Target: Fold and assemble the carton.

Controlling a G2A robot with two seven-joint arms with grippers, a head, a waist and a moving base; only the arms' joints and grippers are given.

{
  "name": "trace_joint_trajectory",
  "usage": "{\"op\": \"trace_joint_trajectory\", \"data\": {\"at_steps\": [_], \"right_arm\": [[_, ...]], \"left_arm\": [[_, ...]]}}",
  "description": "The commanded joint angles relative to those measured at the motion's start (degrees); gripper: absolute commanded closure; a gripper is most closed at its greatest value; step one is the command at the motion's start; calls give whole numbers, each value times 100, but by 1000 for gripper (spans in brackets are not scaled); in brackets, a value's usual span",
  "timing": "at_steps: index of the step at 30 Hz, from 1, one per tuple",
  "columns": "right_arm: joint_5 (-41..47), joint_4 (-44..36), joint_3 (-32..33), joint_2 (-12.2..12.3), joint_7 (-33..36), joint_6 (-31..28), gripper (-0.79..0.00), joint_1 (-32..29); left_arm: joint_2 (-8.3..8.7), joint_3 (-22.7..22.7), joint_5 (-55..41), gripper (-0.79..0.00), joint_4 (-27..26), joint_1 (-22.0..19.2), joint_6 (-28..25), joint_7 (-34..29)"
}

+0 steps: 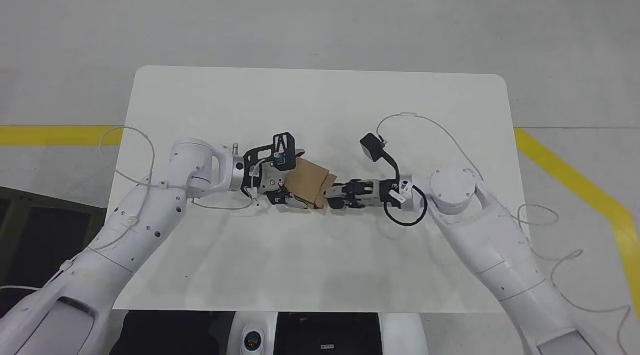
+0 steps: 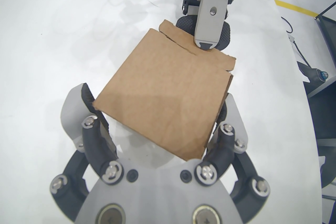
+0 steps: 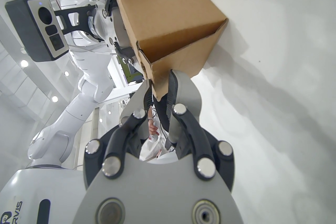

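Note:
A brown carton (image 1: 310,185) (image 2: 168,93) (image 3: 170,15), partly opened into a box shape, is between both arms just above the middle of the white table (image 1: 450,115). My left gripper (image 1: 278,181) (image 2: 157,104) spans the carton's width, its fingers (image 2: 89,101) wide open around opposite sides. My right gripper (image 1: 336,195) (image 3: 158,91) meets the carton from the other end. It is shut on an end flap, which shows clamped between its fingertips (image 2: 207,36). The carton's end toward the right gripper is open, showing the hollow inside.
Thin white cables (image 1: 420,120) loop over the table behind the right arm and off the left edge (image 1: 130,135). Yellow floor tape (image 1: 50,135) runs beyond the table on both sides. Bare table surface lies in front of and behind the arms.

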Motion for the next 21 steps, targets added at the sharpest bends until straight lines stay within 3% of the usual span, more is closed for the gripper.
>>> {"op": "trace_joint_trajectory", "data": {"at_steps": [1,21], "right_arm": [[-12,29,-27,-9,10,4,-114,61],[-78,68,-159,-46,-21,170,-95,268]], "left_arm": [[1,4,-6,-785,-2,3,0,10],[16,9,-15,-785,-15,6,0,11]]}}
